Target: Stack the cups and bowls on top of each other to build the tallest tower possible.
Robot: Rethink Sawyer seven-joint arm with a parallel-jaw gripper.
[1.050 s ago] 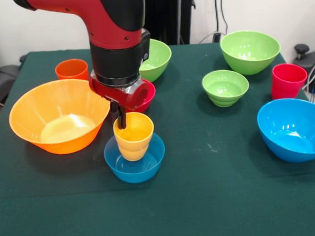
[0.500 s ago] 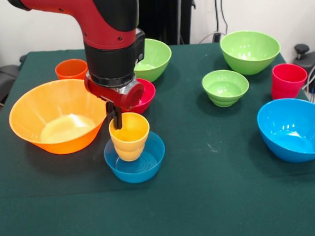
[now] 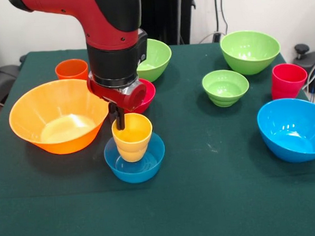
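Note:
My gripper is shut on the far-left rim of the yellow ribbed cup, one dark finger showing outside the rim. The cup hangs upright with its base inside the small blue bowl; I cannot tell whether it touches the bowl's bottom. Just left stands the very wide orange bowl, and the orange cup is behind it. The small red bowl sits partly hidden behind the arm. No tower taller than this cup-in-bowl pair shows.
A big green bowl lies behind the arm. On the right are another big green bowl, a small green bowl, the red cup and the big blue bowl. The green tablecloth covers the table.
The gripper with the yellow cup drifted slightly left over the blue bowl, then came back right. The other bowls and cups stayed put.

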